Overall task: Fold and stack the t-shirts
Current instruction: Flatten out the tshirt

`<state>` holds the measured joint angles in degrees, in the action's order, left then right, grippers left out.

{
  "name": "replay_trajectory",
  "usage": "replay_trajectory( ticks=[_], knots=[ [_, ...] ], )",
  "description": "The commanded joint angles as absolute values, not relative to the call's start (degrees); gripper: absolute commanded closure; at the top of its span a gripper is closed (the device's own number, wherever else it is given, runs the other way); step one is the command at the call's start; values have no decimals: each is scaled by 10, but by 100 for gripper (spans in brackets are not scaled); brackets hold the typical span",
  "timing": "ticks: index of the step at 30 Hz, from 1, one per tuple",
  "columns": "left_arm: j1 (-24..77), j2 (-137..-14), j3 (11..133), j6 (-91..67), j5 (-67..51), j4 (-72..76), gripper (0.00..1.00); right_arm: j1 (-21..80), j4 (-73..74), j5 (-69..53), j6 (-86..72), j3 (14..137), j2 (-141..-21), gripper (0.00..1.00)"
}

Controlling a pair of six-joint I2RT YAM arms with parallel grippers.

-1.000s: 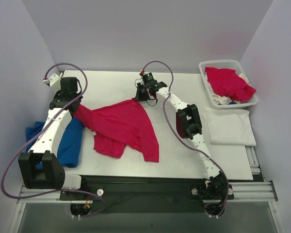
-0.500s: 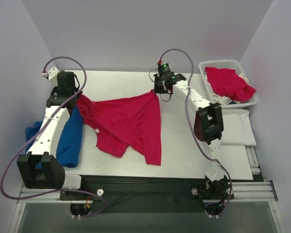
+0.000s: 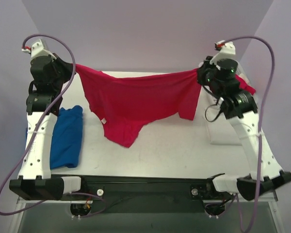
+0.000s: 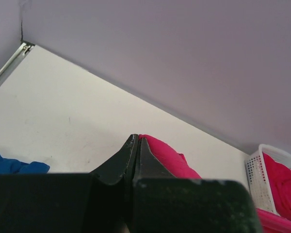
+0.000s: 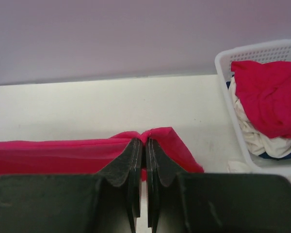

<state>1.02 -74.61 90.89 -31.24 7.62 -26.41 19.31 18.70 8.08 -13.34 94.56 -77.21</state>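
Swinging up and apart since a second ago, hoisting the red t-shirt (image 3: 136, 99) off the desk (image 3: 174, 145) and stretching it wide.

Clamping one top corner of the cloth in the left gripper (image 4: 136, 140) at the far left and another in the right gripper (image 5: 145, 141) at the far right, both pinched tight on fabric. Holding the top edge in a shallow sag between them, with the body and a sleeve hanging over the middle of the desk. Leaving a blue shirt (image 3: 68, 136) lying beside the left arm and spare shirts (image 5: 266, 92) heaped in the basket (image 5: 262, 51). Judging by this, spreading the garment out ahead of its first fold. Next, probably raising both arms together, keeping the tension even, holding it stretched wide over the desk without letting either corner slip.
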Motion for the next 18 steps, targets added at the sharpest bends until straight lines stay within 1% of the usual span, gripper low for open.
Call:
replay_trajectory(
  ticks=[1, 7, 9, 11, 14, 18],
  knots=[
    [6, -659, 947, -296, 44, -230, 100, 195, 193, 104, -113, 890, -680, 100],
    [6, -577, 1018, -277, 58, -265, 100, 202, 194, 55, -114, 799, -492, 100],
    [7, -544, 1039, -270, 57, -278, 100, 203, 203, 38, -115, 791, -440, 100],
    [7, -521, 1069, -265, 55, -292, 100, 205, 210, 27, -120, 789, -412, 100],
    [7, -496, 1085, -258, 33, -283, 100, 205, 218, 9, -124, 795, -375, 100],
    [7, -485, 1061, -258, 10, -256, 100, 203, 215, 6, -127, 802, -363, 100]
  ],
)
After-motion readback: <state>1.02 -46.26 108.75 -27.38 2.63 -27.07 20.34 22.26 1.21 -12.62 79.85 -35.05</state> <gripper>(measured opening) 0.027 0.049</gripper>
